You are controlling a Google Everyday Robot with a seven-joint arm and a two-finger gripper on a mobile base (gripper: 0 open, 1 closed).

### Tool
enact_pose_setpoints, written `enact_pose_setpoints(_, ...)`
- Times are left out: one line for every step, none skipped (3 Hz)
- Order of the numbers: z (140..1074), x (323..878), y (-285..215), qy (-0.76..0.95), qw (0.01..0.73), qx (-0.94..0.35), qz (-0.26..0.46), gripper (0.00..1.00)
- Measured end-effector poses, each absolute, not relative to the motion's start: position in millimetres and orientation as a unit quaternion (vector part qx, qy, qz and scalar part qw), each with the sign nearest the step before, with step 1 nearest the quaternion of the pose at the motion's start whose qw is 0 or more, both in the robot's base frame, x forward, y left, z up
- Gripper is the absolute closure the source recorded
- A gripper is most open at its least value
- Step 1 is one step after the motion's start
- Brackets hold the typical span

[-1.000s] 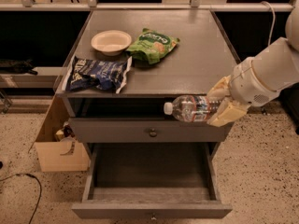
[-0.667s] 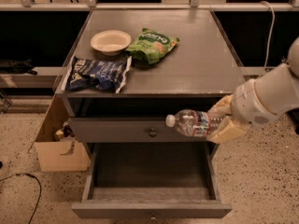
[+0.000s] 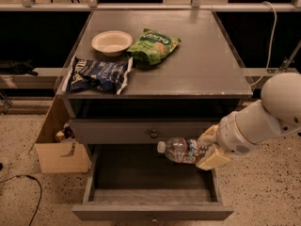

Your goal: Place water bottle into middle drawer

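The gripper (image 3: 207, 149) and the water bottle (image 3: 180, 150) have come down since the picture before. Back then the bottle was in front of the shut drawer front (image 3: 122, 132). Now it is just below that front and over the open middle drawer (image 3: 141, 175). The tan jaws are clenched on the bottle's bottom end, one above it and one under it. The bottle lies on its side in the air, with its white cap pointing left. It hangs over the right part of the drawer's bare grey box. The white arm (image 3: 263, 119) reaches in from the right. On the bench (image 3: 207, 65) sit a pale bowl (image 3: 112, 42), a green bag (image 3: 153, 46) just beside it, and a blue bag (image 3: 99, 74) near the front left edge. A cardboard box (image 3: 59, 154) stands on the floor at the left of the bench.
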State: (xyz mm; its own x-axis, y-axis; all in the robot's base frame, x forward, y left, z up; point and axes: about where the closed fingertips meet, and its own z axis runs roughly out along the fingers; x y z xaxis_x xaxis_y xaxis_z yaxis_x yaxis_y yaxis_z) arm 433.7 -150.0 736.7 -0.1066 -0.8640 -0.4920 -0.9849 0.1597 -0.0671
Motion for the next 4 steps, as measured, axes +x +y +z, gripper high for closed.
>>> enact_pose_setpoints(698.3, 445.4, -133.4, 0.731, 0.184, -0.641, 0.144, 1.0)
enact_pose_setpoints(694.5, 447.3, -132.3, 0.732, 0.18, -0.642, 0.142, 1.0)
enact_pose_setpoints(678.9, 452.6, -133.4, 0.738, 0.166, -0.639, 0.142, 1.0)
enact_pose_setpoints(662.8, 455.6, -136.5, 0.744, 0.155, -0.634, 0.143, 1.0)
